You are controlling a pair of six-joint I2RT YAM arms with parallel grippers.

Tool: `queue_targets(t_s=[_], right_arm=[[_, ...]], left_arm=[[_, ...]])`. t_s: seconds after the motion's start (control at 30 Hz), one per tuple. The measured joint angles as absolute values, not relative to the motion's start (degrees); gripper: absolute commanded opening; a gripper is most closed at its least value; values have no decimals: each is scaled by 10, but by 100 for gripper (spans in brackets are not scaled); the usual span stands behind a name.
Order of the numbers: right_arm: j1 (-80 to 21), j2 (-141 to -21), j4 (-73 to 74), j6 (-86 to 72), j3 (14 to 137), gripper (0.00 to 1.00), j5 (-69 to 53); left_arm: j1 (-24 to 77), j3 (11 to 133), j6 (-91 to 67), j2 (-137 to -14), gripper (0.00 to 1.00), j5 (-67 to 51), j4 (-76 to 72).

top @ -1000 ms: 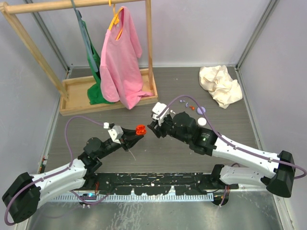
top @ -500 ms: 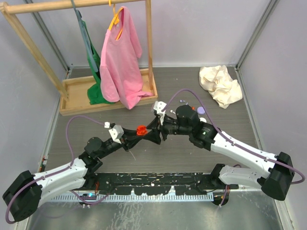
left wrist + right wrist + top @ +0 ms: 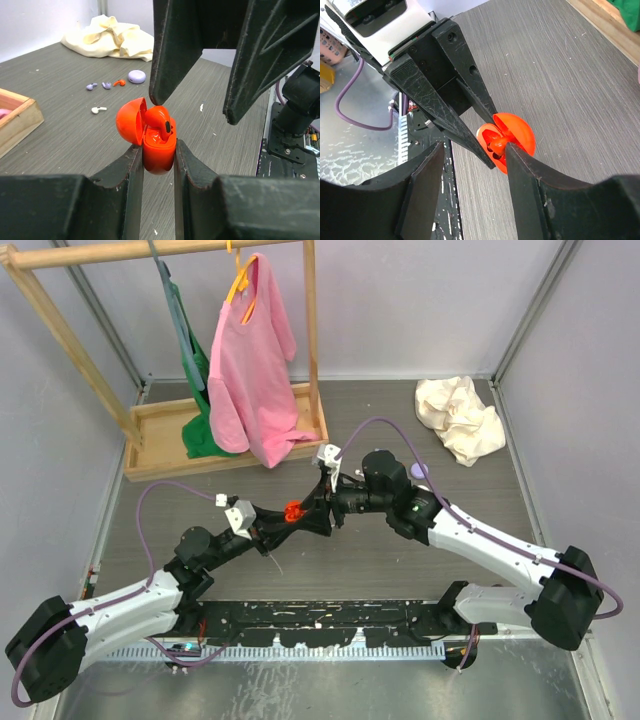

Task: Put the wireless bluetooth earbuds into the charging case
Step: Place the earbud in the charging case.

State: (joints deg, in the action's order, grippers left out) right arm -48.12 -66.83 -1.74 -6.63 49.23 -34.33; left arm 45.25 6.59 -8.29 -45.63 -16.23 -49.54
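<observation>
My left gripper [image 3: 158, 152] is shut on a red charging case [image 3: 159, 147] and holds it above the table with its lid [image 3: 130, 121] open. A red earbud [image 3: 160, 119] sits tilted in the case and sticks out of the top. My right gripper [image 3: 472, 150] is open and reaches over the case [image 3: 512, 132]; one of its fingers [image 3: 520, 160] touches the earbud [image 3: 499, 146]. In the top view both grippers meet at the case [image 3: 293, 510]. Two lilac earbuds [image 3: 91, 86], a red one [image 3: 118, 82] and a white one [image 3: 98, 109] lie on the table.
A lilac case [image 3: 136, 76] lies by the loose earbuds and also shows in the top view [image 3: 417, 470]. A cream cloth [image 3: 458, 418] is at the back right. A wooden rack with a pink shirt [image 3: 250, 360] stands on a tray [image 3: 160, 445] at the back left.
My right gripper has moved left from beside the red case to right over it. My left gripper has held the case nearly still.
</observation>
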Motion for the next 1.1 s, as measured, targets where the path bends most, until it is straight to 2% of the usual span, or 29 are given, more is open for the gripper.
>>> queue_targets(t_s=[1.1], right_arm=[[-464, -690, -24, -83, 493, 55, -397]], left_arm=[[453, 66, -96, -460, 0, -167, -506]])
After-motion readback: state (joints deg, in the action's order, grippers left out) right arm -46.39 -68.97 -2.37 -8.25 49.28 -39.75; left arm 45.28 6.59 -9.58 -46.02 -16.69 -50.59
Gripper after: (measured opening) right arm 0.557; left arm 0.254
